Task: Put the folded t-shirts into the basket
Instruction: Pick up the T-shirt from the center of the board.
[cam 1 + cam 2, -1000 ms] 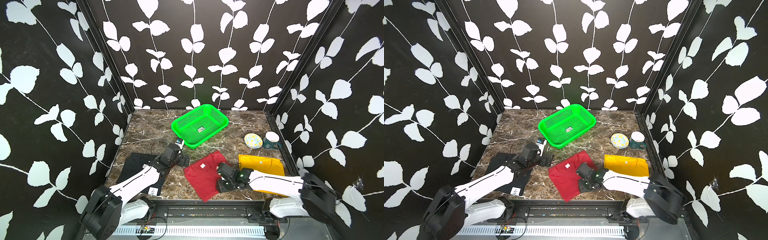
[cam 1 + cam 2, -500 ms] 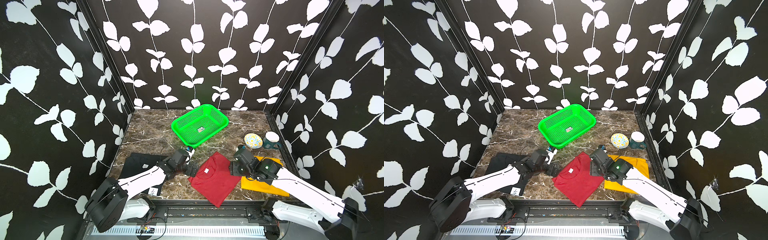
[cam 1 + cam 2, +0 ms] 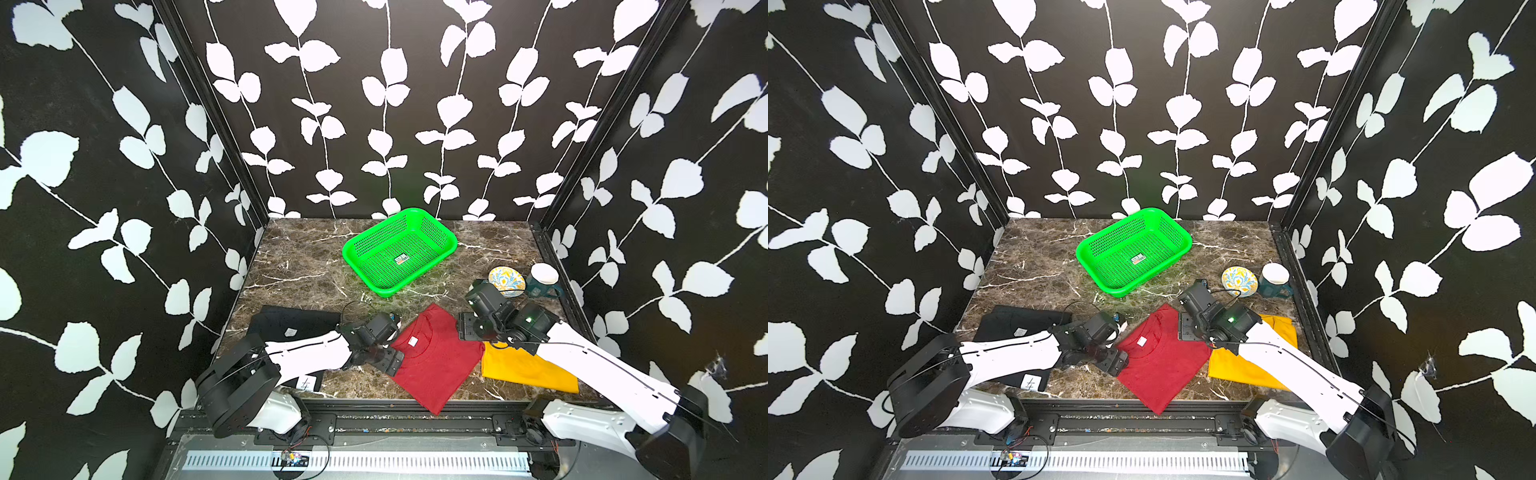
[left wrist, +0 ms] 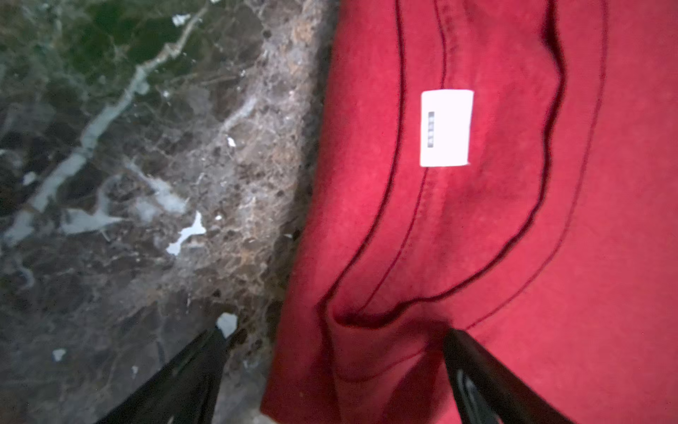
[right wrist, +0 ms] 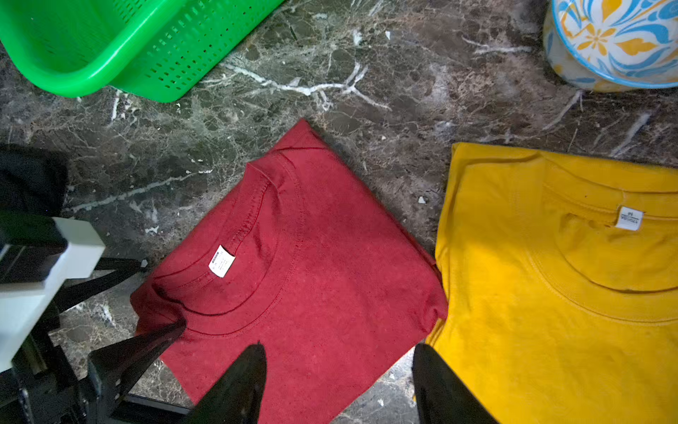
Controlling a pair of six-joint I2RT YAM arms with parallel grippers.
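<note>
— What moved?
— My right hand [image 5: 337, 352] has risen off the red shirt [image 3: 436, 365], which slid toward 5 o'clock, touching the yellow shirt [image 3: 523, 370]. It's parted, empty.
— Your left hand [image 4: 335, 332]?
— Wide, straddling the red collar edge, clear from both wrists. The basket [image 3: 434, 230] sits at 12 o'clock.

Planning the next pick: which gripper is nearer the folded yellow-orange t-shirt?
Right. The right gripper hangs at the yellow-orange t-shirt where it meets the red folded t-shirt; the left gripper straddles that red shirt's collar edge, farther off.
</note>
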